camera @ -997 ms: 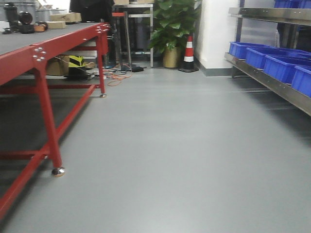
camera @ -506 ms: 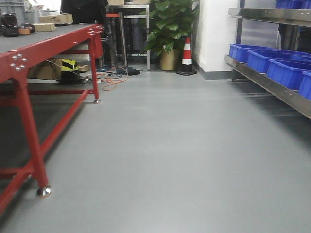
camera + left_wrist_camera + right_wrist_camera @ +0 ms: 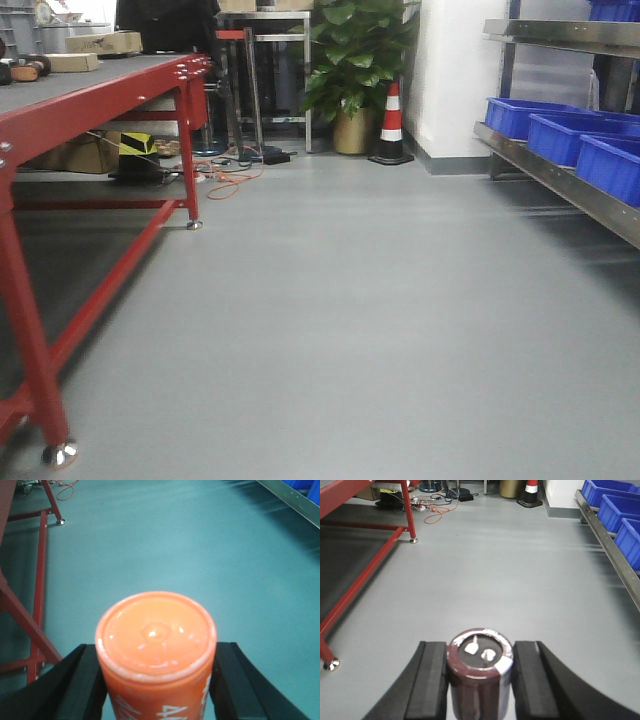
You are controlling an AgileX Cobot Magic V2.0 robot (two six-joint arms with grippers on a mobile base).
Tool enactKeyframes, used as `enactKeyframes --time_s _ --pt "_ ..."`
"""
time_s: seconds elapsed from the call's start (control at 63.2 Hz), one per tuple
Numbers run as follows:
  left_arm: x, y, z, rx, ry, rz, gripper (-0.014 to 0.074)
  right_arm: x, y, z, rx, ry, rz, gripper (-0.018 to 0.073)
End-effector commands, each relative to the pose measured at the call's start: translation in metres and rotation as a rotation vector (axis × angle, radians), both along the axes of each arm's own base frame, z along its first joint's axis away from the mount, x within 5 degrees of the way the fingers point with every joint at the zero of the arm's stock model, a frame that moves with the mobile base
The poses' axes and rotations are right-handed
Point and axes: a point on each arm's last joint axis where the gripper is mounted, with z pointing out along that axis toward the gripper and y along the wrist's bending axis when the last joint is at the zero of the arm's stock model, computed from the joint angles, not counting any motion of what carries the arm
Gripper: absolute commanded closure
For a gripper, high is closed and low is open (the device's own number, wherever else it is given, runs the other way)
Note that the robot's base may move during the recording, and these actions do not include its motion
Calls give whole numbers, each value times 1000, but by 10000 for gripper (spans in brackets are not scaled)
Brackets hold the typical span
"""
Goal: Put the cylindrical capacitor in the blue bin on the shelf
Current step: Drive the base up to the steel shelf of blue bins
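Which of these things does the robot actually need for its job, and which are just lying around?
Job: dark capacitor, held in the right gripper; orange cylinder, probably a capacitor too, held in the left gripper; blue bins; steel shelf.
Lying about: red workbench; traffic cone; potted plant; cardboard boxes; orange cable.

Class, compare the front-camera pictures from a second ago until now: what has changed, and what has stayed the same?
The view has advanced along the aisle, so the base seems to be rolling forward. The red workbench has its near leg further left and lower in frame, and the blue bins have shifted toward the right edge. The traffic cone and potted plant have not moved.
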Motion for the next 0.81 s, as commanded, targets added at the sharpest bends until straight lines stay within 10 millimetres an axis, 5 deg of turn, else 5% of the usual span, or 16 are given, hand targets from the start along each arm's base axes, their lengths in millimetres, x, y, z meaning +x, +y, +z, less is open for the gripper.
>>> enactKeyframes --time_s 0.0,0.791 --pt "-1 -1 4 -12 -27 -4 708 -1 -1 7 0 -50 -5 713" --pt "-1 -1 4 -12 -27 -4 708 -1 -1 7 0 -50 -5 713"
